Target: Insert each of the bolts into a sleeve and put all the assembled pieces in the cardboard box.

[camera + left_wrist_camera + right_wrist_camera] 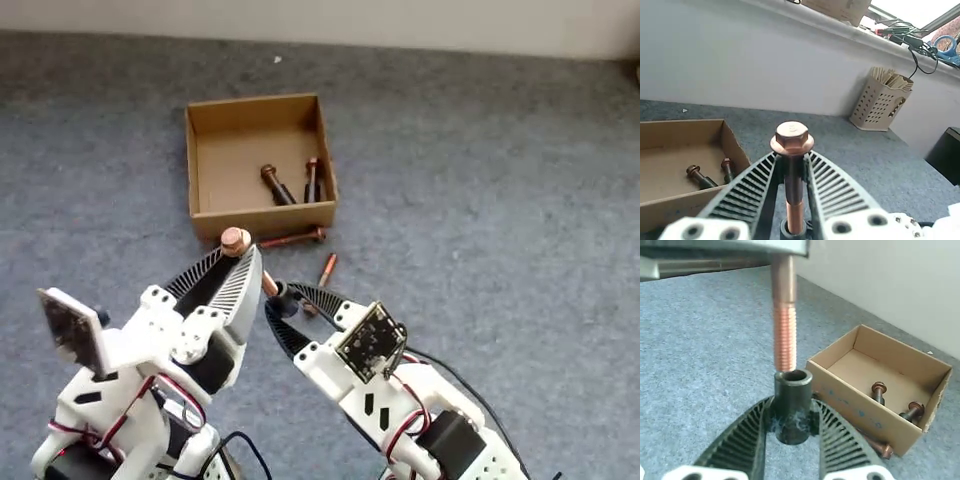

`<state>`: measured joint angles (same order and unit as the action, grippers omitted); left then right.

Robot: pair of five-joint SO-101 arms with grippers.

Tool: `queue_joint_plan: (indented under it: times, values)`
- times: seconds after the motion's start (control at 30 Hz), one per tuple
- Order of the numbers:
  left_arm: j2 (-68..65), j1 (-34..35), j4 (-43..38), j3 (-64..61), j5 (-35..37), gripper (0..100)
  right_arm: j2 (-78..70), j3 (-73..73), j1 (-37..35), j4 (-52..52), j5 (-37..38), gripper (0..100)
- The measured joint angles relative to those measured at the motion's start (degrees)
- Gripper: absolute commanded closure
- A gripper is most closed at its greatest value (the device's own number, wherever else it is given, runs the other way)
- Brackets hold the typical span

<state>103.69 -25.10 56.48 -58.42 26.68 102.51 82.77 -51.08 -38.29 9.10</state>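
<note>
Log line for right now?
left gripper: shut on bolt | right gripper: shut on sleeve | tip at sleeve mouth | box: two pieces | carpet: two loose bolts

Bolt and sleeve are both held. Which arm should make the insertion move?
Probably left. The left gripper holds the bolt with its threaded tip at the sleeve mouth; lowering it should seat it while the right gripper holds the sleeve.

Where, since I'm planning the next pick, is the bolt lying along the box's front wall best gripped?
Probably mid-shank on the bolt, coming straight down from above: it lies flat, parallel to the cardboard box front wall. Close the tool across the shank, with one side slipping in beside the wall.
</note>
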Motion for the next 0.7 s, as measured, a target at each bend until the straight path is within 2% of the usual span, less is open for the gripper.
queue_joint_plan:
  times: [0.7]
  values:
    - [0.44, -1.76, -0.09, -6.51, -0.35, 99, 0.18, 0.09, 0.26, -0.09, 0.09, 99.4]
